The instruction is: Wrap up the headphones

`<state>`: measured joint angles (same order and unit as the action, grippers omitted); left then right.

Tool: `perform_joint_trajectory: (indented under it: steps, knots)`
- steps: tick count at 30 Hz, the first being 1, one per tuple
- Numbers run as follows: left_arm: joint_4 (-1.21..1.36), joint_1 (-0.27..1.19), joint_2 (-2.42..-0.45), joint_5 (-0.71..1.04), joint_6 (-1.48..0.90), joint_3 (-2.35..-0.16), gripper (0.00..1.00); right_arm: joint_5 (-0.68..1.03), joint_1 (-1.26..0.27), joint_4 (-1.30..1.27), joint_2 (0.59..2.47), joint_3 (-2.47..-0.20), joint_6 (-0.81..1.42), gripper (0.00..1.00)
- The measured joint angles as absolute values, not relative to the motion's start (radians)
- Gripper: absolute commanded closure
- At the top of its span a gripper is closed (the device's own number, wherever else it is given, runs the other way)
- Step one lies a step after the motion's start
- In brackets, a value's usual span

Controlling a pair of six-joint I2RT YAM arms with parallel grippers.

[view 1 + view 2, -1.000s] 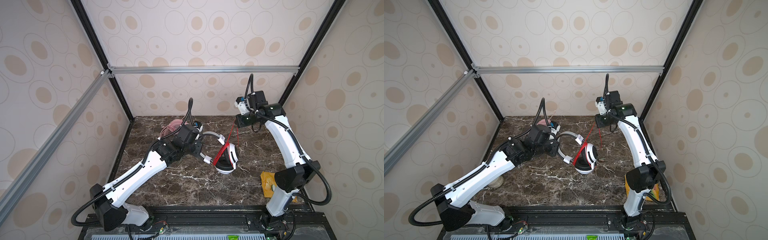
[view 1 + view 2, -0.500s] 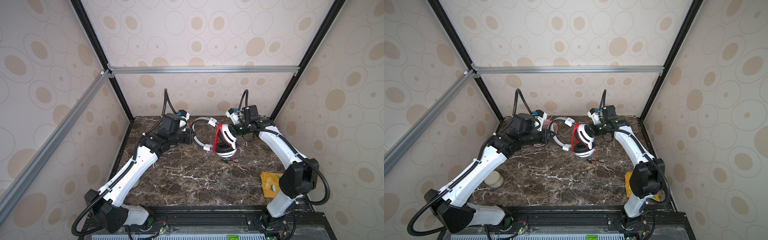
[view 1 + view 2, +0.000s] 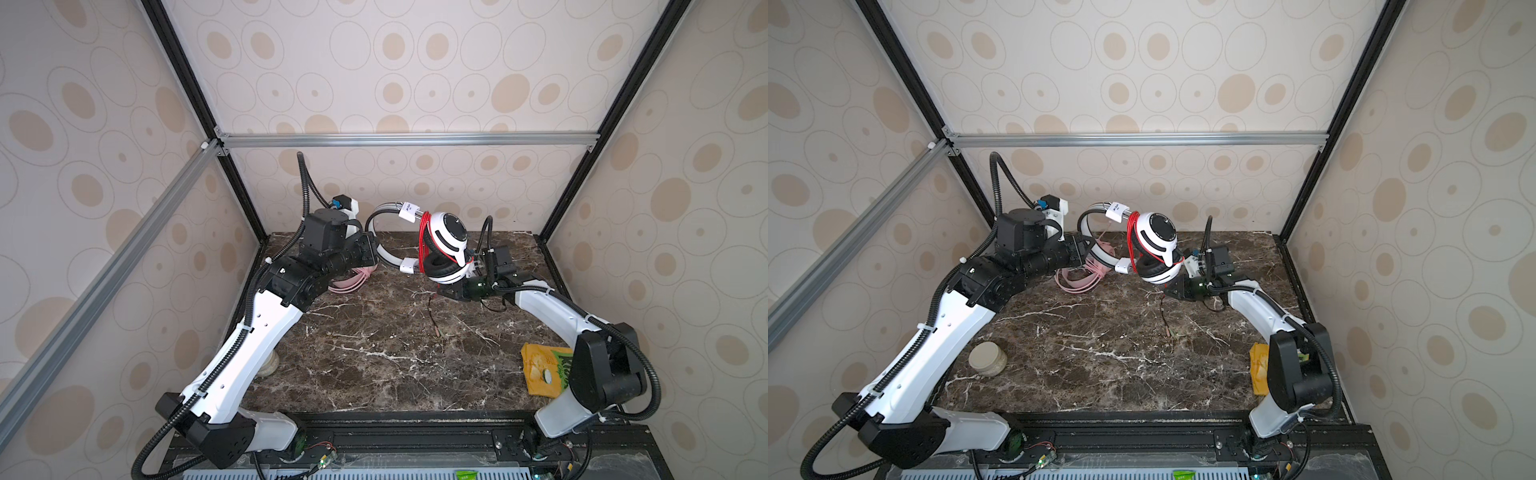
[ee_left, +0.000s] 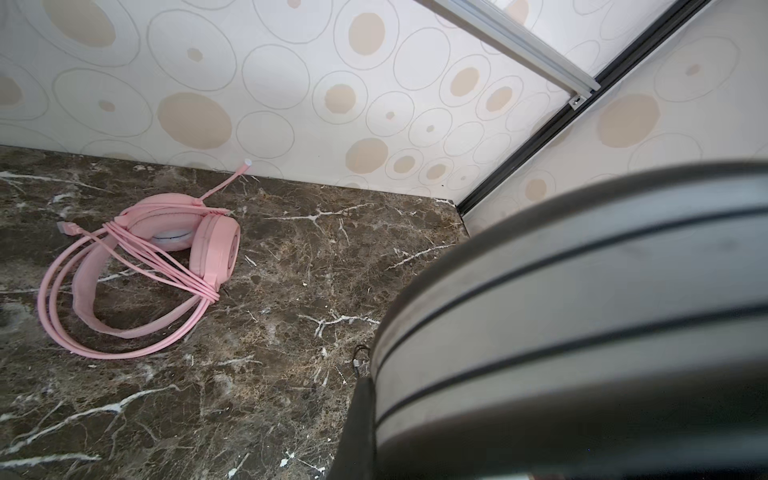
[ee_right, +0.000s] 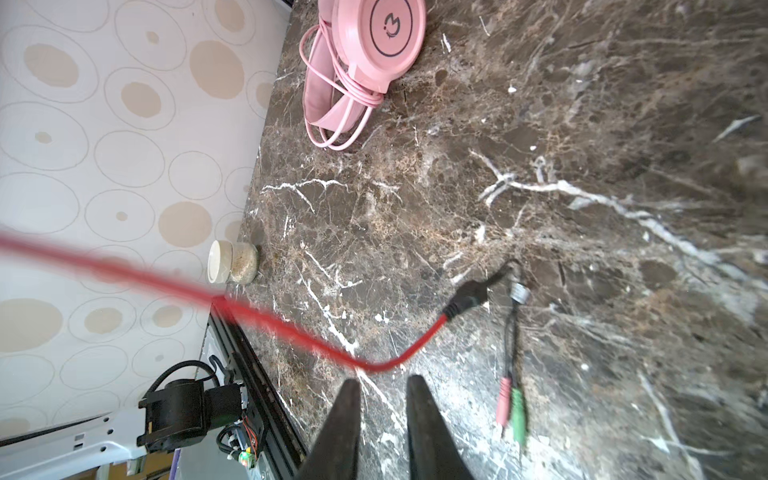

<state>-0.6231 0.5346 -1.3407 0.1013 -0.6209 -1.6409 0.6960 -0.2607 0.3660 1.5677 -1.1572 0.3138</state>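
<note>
The white-and-black headphones point(image 3: 446, 239) point(image 3: 1156, 239) hang in the air near the back wall. My left gripper point(image 3: 371, 249) is shut on their silver headband point(image 4: 582, 311). The red cable point(image 3: 423, 237) is wound in several turns round the band beside the earcups. Its loose end point(image 5: 291, 328) runs down to a black splitter point(image 5: 465, 297) and pink and green plugs point(image 5: 511, 405) on the table. My right gripper point(image 3: 440, 291) point(image 5: 380, 380) sits low under the earcups, open and empty, the cable just past its tips. The pink headphones point(image 3: 349, 280) point(image 4: 166, 266) lie at the back left, their cable wrapped round them.
A small lidded jar point(image 3: 987, 359) stands near the left wall at the front. A yellow-green packet point(image 3: 544, 368) lies at the front right by the right arm's base. Patterned walls and black frame posts close in the marble table point(image 3: 374, 365) on three sides.
The left arm has lifted the white-and-black headphones up and to the left. The right gripper has come down from high to below the earcups and has opened, letting go of the red cable.
</note>
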Motion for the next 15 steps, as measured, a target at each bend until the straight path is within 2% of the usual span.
perform_joint_trajectory:
  steps: [8,15]
  knots:
    - [-0.623,0.534,-1.341,0.094,-0.626,-1.641,1.0,0.61,-0.262,0.376,1.447,-1.05,0.276,0.53]
    - [-0.649,0.533,-1.351,0.07,-0.632,-1.69,1.0,0.545,-0.345,0.359,1.447,-1.0,0.277,0.52]
